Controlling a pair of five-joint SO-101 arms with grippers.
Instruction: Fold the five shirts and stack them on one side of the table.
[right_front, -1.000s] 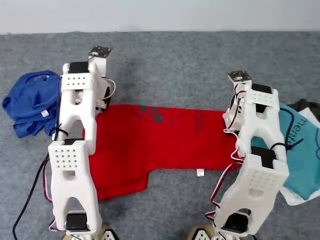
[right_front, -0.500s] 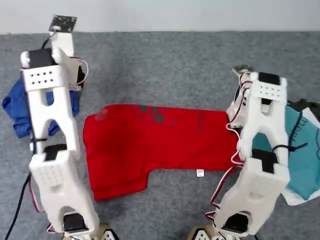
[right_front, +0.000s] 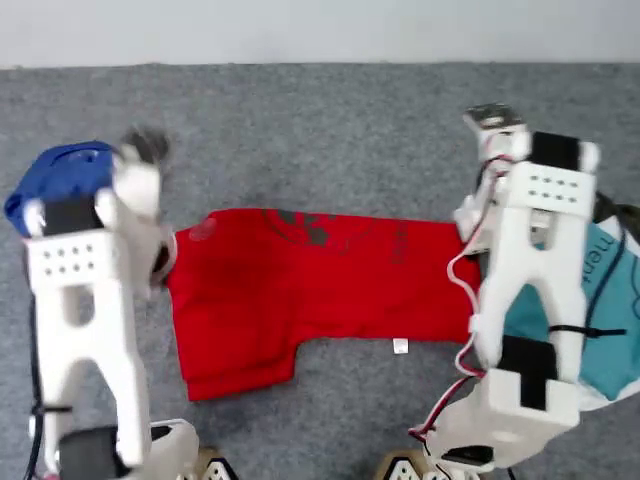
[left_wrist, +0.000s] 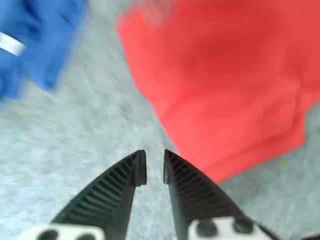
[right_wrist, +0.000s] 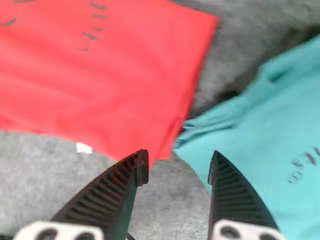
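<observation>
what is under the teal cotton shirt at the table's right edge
White fabric sticks out from beneath the teal cotton shirt, and dark fabric shows at its far edge. What these pieces are is hidden by the shirt.

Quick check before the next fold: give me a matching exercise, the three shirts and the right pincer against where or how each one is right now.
Things:
1. red shirt
2. blue shirt
3. teal shirt
4. right pincer

Places or states:
A. bunched up at the table's left side
B. open and empty, above the spot where the red shirt's edge meets the teal shirt
C. spread out in the middle of the table
D. at the table's right side, next to the red shirt

Pairs: 1-C; 2-A; 3-D; 4-B
</observation>
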